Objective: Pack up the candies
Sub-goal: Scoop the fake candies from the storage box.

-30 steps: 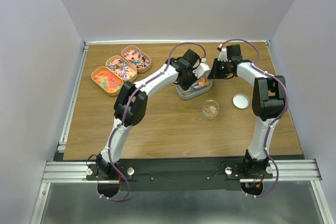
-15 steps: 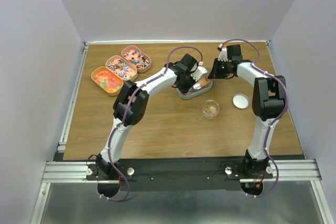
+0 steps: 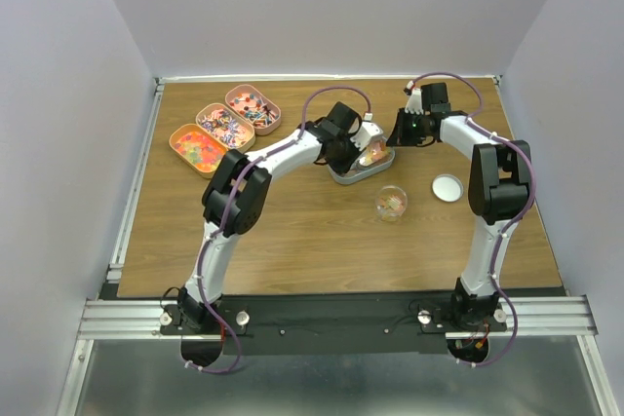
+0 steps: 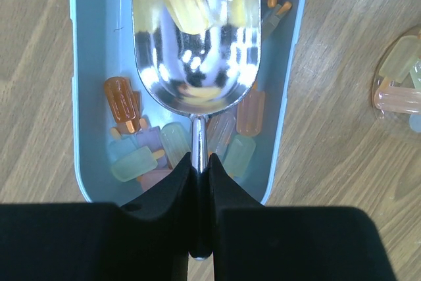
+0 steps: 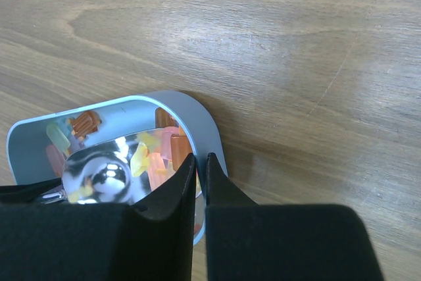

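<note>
Our left gripper (image 4: 199, 162) clamps the thin handle of the silver scoop (image 4: 197, 51), whose bowl lies just ahead among the candies (image 4: 135, 162) in the pale blue tin (image 4: 84, 64). Our right gripper (image 5: 201, 162) pinches that tin's rim, with candies just beyond it.

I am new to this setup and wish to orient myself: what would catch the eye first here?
The shiny scoop, held by the left gripper, lies in a pale blue tin of lolly-shaped candies at the table's middle. The right gripper pinches that tin's rim. Two pink tins and an orange one of bright candies stand at the back left.
</note>
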You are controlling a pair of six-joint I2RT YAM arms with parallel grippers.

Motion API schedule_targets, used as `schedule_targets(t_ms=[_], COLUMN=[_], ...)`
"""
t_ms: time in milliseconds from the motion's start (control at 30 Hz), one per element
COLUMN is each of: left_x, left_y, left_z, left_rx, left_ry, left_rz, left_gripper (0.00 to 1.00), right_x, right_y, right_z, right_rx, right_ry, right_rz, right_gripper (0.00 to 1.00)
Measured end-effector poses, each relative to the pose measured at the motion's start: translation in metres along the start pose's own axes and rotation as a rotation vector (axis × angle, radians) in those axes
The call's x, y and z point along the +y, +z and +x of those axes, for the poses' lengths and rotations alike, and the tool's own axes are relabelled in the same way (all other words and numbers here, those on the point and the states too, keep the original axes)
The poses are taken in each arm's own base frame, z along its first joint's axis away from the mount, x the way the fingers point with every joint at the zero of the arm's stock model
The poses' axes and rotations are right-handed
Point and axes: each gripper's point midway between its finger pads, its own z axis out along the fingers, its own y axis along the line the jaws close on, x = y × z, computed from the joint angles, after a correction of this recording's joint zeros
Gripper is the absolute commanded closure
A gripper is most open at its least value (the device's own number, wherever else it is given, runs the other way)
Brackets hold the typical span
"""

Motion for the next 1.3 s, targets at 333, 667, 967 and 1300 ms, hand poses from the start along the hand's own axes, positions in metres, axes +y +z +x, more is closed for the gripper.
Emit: schedule_targets(t_ms=[333, 667, 967, 1300], left_x=[-0.001, -0.001, -0.002, -0.004], left_y=[-0.002, -0.001, 0.003, -0.003], left_z=[0.001, -0.003, -0.007, -0.003], left_rx=[-0.050, -0.073, -0.113, -0.164], left_ry=[-0.005, -0.018, -0.034, -0.018], left_rz=[-0.001, 0.011, 0.026, 0.011], left_gripper=[1.00, 1.00, 1.00, 1.00], right_x=[0.000, 0.000, -0.001, -0.002], right_y=[0.000, 0.000, 0.000, 0.000], right_z=[-0.001, -0.001, -0.002, -0.002], right_rx=[-0.001, -0.002, -0.005, -0.005], right_ry=[-0.001, -0.001, -0.002, -0.002], right_rz=[0.003, 0.003, 0.009, 0.012], right_gripper=[0.88, 0.88, 0.88, 0.86])
